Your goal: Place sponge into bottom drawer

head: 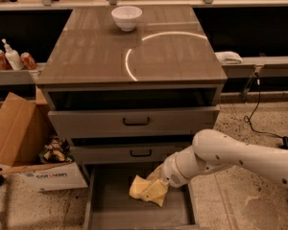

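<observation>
The hand (158,176) is gripping the yellow sponge (146,191) by one end and holding it low inside the open bottom drawer (116,209), so the robot is doing the putting-down step. I am thinking the next move is asking the hand to go further down, then let go and lift up without bumping the middle drawer (139,153). The sponge is hiding part of the hand, the bottom drawer's front is being cut off, and I cannot tell if the sponge is touching the drawer floor.
</observation>
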Tool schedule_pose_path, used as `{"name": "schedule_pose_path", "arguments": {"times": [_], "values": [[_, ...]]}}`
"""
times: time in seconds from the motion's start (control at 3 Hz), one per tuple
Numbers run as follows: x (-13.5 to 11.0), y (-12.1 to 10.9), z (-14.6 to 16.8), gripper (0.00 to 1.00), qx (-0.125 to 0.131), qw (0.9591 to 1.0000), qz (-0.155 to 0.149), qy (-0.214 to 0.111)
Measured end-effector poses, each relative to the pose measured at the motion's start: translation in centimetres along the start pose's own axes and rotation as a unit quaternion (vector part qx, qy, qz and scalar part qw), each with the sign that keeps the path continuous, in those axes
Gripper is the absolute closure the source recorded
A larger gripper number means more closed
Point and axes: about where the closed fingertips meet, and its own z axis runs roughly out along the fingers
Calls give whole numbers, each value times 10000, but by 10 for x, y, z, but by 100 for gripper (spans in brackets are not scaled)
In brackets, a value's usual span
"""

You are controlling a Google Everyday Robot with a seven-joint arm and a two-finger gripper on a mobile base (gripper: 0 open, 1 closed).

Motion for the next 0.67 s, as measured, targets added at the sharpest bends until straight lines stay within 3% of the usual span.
{"name": "schedule_pose_path", "arguments": {"times": [0.33,0.67], "values": [[66,-35,20,100,145,9990,380,-161],[121,-73,51,100,-16,9959,821,-377]]}}
